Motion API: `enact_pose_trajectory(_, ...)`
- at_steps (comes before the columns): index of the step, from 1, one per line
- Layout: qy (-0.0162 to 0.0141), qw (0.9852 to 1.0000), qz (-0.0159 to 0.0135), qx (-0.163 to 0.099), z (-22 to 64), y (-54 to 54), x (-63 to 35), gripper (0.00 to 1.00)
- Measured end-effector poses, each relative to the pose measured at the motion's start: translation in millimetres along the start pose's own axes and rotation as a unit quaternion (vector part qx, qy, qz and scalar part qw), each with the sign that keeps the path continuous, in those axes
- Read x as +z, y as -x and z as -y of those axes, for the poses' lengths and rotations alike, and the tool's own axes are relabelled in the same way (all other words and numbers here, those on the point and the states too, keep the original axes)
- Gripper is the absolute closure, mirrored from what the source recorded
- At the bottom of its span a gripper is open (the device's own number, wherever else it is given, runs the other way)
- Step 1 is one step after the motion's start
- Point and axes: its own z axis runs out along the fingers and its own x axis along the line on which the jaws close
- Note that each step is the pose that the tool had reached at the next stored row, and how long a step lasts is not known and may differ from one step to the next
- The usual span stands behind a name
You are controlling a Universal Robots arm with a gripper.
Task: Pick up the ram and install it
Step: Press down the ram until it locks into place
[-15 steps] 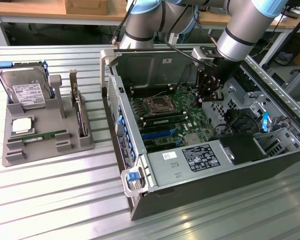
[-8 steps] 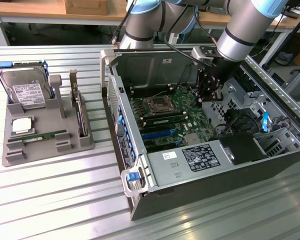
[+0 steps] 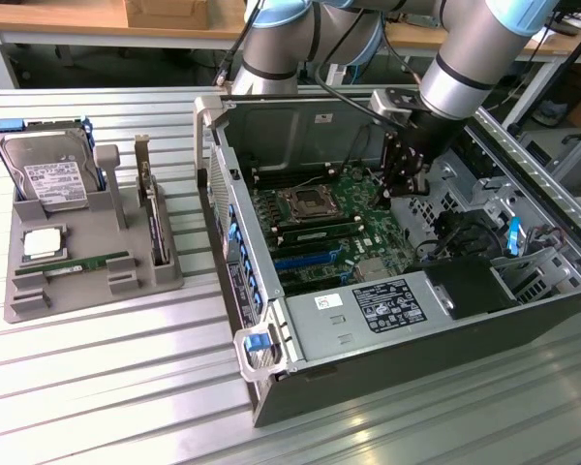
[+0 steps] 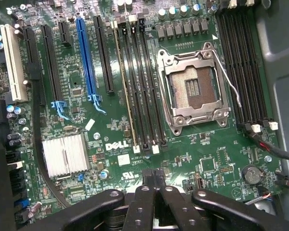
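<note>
The tool [image 4: 154, 180] hangs clenched and empty over the board [image 4: 111, 144]. At nine o'clock, the ram [image 3: 87, 263] lies in its tray [image 3: 24, 305]: light, stiff, fragile; best gripped by its long edges.

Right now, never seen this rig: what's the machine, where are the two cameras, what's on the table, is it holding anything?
The machine is a robot arm with a two-finger gripper at its tip. The exterior view looks at the whole table from off the arm. The wrist view comes from a camera on the arm, looking down past the gripper at the motherboard.

On the table sits an open computer case; the gripper hangs inside it, over the board and near the empty processor socket. On the exterior view's left, a grey tray carries a hard drive, a processor chip, a memory stick lying flat and an upright expansion card.

The gripper is shut with nothing between its fingers.
</note>
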Motion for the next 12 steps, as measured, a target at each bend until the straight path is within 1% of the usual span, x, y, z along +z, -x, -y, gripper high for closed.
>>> enact_pose_trajectory(5, -0.0003, 0.9999, 0.0014, 0.015, 0.0, 0.0, 0.3, 0.90)
enact_pose_trajectory(7, -0.0006, 0.9996, 0.0027, 0.029, 0.1, 0.0, 0.7, 0.90)
enact_pose_trajectory(12, -0.0010, 0.9989, 0.0043, 0.047, 0.1, 0.0, 1.1, 0.90)
